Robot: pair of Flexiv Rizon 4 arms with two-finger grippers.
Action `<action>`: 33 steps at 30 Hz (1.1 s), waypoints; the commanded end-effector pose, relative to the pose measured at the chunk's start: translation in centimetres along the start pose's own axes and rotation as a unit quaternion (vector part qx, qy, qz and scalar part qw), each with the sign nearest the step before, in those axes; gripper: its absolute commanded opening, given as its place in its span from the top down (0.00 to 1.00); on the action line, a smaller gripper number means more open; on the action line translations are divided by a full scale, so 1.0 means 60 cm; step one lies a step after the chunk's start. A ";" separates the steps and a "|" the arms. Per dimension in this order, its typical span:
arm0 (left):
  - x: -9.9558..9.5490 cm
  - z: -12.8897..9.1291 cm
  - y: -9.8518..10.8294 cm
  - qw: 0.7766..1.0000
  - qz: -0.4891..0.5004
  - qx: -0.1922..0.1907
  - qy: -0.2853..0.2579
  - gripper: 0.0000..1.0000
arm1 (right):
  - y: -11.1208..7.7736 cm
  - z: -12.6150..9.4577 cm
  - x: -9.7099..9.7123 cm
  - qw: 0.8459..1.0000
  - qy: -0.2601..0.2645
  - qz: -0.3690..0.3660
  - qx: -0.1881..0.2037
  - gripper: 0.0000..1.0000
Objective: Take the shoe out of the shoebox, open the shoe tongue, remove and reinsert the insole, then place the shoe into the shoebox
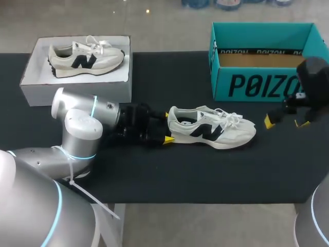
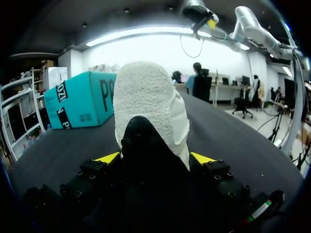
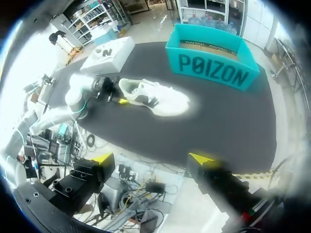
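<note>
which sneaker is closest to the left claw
The sneaker on the black table, heel in the left claw; the other sneaker sits apart in the white box.

Remote rig, both arms at work: my left arm point(image 1: 77, 136) enters from the lower left corner, its silver elbow joint raised and the forearm stretched level toward the middle. Its black wrist ends in my left gripper point(image 2: 154, 158), lying low, whose yellow-tipped fingers point(image 2: 108, 158) stand on either side of the heel of the shoe point(image 1: 213, 128), both pressed against it. My right arm point(image 1: 314, 77) comes in from the right edge, with its dark wrist and a silver section showing in the head view. My right gripper point(image 1: 286, 122) hangs below that wrist, held high and angled downward, fingers spread wide with nothing between them.
</note>
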State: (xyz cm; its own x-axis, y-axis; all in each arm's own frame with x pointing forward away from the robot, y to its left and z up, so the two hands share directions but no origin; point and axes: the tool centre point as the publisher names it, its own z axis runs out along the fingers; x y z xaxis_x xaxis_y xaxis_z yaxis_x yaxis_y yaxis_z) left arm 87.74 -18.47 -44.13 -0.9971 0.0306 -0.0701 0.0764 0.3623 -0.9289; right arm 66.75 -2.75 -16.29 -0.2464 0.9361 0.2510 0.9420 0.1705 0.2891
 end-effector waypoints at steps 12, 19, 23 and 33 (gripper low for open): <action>-0.004 0.008 0.006 1.000 0.000 -0.001 0.001 1.00 | 0.151 0.106 0.116 0.949 -0.304 0.040 0.071 0.00; -0.004 0.008 0.006 1.000 0.000 -0.001 0.001 1.00 | 0.177 0.131 0.123 0.936 -0.335 0.046 0.097 0.00; -0.004 0.008 0.006 1.000 0.000 -0.001 0.001 1.00 | 0.177 0.131 0.123 0.936 -0.335 0.046 0.097 0.00; -0.004 0.008 0.006 1.000 0.000 -0.001 0.001 1.00 | 0.177 0.131 0.123 0.936 -0.335 0.046 0.097 0.00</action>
State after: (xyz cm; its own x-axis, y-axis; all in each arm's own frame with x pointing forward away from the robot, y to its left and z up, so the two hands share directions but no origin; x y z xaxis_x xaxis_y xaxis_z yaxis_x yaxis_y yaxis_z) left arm 87.74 -18.46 -44.12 -0.9971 0.0308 -0.0700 0.0764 0.3622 -0.9290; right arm 76.25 7.65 -18.57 -0.0522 0.9734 -0.2232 0.9812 0.0916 0.1700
